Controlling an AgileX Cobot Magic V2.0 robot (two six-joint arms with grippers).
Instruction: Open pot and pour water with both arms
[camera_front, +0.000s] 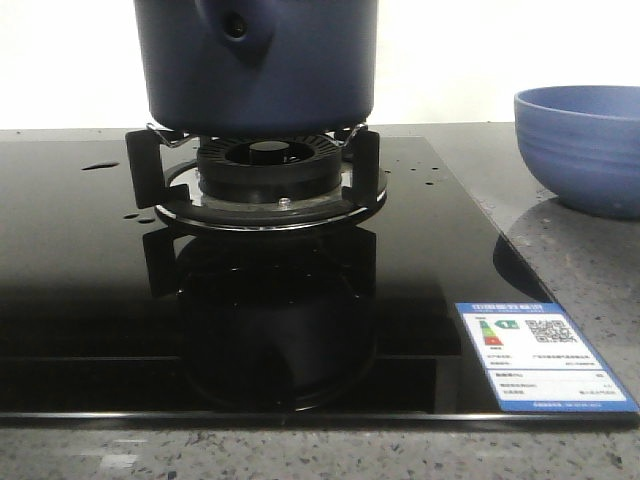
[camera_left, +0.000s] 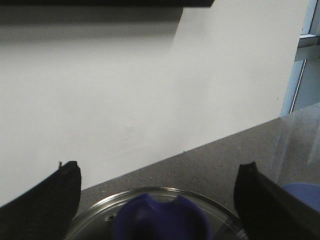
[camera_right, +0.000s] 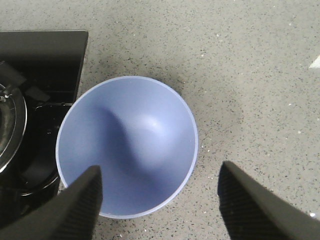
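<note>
- Pot (camera_front: 255, 65) sits on burner (camera_front: 262, 172) at 12 o'clock of the black hob (camera_front: 80, 300) in the front view, handle mount with round hole facing the camera.
- Water (camera_front: 100, 166) seen only as small glossy drops on the hob glass, at 9 o'clock of the burner; a few more specks at 3 o'clock.
- Bowl (camera_front: 585, 145) rests on the grey counter (camera_front: 580, 270) at 3 o'clock of the pot, well apart from it.
- Energy label (camera_front: 540, 355) stuck at 5 o'clock on the hob.
- Left gripper (camera_left: 157, 200) spread wide, holding nothing, above glass lid (camera_left: 95, 212) and its blue knob (camera_left: 160, 220).
- Right gripper (camera_right: 157, 200) spread wide too, empty, over the bowl's rim, one finger each side.
</note>
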